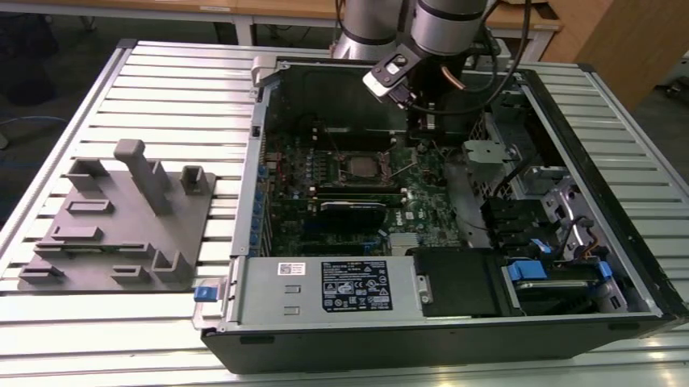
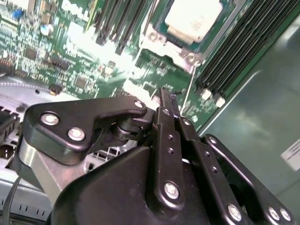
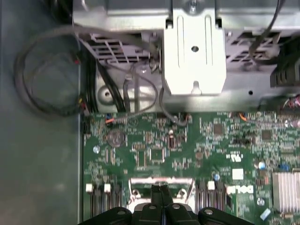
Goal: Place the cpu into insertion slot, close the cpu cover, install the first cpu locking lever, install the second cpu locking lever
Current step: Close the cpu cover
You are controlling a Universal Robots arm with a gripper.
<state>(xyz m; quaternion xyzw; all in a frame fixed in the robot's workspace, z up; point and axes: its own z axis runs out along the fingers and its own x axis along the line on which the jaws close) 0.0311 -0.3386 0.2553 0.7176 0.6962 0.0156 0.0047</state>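
The cpu [image 2: 194,18], a silver-topped square chip, lies in the insertion slot [image 1: 361,168] on the green motherboard. The silver cpu cover [image 2: 161,44] lies flat as a frame around it. A thin wire locking lever [image 2: 189,86] rises at a slant from the socket's corner, close beside my fingertips. My gripper [image 2: 165,96] hangs over the board's edge just off the socket, black fingers pressed together with nothing visibly between them. The gripper [image 1: 422,139] stands to the exterior view's right of the socket, inside the open computer case, and its tips [image 3: 161,190] meet above the socket's silver edge.
Long black memory slots [image 2: 234,51] flank the socket. A silver metal bracket [image 3: 194,51] and loose cables [image 3: 42,84] lie beyond the board. A grey fixture plate [image 1: 119,218] sits on the slatted table at the exterior view's left. The power supply [image 1: 323,286] fills the case front.
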